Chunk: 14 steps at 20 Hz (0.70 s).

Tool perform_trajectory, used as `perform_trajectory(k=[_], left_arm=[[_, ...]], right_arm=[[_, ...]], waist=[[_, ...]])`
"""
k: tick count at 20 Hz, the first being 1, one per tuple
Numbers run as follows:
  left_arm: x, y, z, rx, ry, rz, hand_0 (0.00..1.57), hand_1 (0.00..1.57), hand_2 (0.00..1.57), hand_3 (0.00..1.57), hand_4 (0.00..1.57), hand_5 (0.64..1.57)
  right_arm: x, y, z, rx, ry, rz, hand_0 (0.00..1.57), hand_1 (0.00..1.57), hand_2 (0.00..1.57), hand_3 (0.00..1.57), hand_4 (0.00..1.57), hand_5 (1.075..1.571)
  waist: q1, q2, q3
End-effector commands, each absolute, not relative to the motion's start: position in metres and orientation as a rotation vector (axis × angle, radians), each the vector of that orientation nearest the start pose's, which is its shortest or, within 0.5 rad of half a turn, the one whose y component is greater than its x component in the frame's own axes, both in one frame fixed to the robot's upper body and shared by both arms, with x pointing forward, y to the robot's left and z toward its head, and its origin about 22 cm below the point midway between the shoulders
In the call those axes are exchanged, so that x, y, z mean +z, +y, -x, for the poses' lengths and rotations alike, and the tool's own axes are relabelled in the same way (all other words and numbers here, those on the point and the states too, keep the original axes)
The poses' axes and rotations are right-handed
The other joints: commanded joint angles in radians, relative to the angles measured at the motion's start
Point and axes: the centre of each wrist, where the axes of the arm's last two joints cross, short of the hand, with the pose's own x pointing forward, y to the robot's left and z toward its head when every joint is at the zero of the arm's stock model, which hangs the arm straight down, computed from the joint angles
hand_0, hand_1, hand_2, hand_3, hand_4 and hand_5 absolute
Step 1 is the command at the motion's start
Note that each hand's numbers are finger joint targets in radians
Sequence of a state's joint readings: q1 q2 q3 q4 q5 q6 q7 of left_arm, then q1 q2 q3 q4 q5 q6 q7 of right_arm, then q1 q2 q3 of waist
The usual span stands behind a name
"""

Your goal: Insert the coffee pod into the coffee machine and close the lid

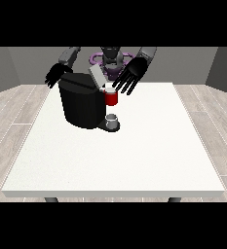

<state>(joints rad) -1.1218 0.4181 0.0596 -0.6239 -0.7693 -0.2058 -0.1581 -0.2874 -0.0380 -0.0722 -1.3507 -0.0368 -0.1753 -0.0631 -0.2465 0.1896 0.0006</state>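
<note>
A black coffee machine stands on the white table towards its far left. Its grey lid is tilted up and open. A red part sits at the machine's head, with a small white round top showing on it. A grey cup rests on the machine's base under the head. The hand at the view's right hovers beside the lid with its fingers spread and straight, holding nothing. The hand at the view's left hangs behind the machine's far left corner, fingers relaxed and pointing down.
The table's front edge runs across the lower part of the view. Grey wooden floor surrounds the table on both sides.
</note>
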Motion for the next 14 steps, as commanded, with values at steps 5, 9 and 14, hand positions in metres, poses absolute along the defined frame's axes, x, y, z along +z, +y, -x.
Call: perform_trajectory(k=[5,9,14], left_arm=[[0.175,0.264,-0.455,-1.027,-1.55,-0.631,0.0,0.0,0.0,0.0,0.0,1.571],[0.143,0.258,-0.451,-0.769,-1.607,-0.425,0.0,0.0,0.0,0.0,0.0,1.571],[0.085,0.254,-0.436,-0.499,-1.615,-0.145,0.0,0.0,0.0,0.0,0.24,1.571]], right_arm=[[0.004,-0.225,-0.292,-0.139,-1.643,0.115,0.0,0.0,0.0,0.0,0.43,1.571],[-0.009,-0.262,-0.281,-0.175,-1.598,0.129,0.0,0.0,0.0,0.0,0.4,1.571],[-0.018,-0.267,-0.265,-0.09,-1.573,0.14,0.0,0.0,0.0,0.0,0.36,1.571]], waist=[[0.033,-0.083,-0.0006],[0.087,-0.174,-0.001],[0.15,-0.299,-0.002]])
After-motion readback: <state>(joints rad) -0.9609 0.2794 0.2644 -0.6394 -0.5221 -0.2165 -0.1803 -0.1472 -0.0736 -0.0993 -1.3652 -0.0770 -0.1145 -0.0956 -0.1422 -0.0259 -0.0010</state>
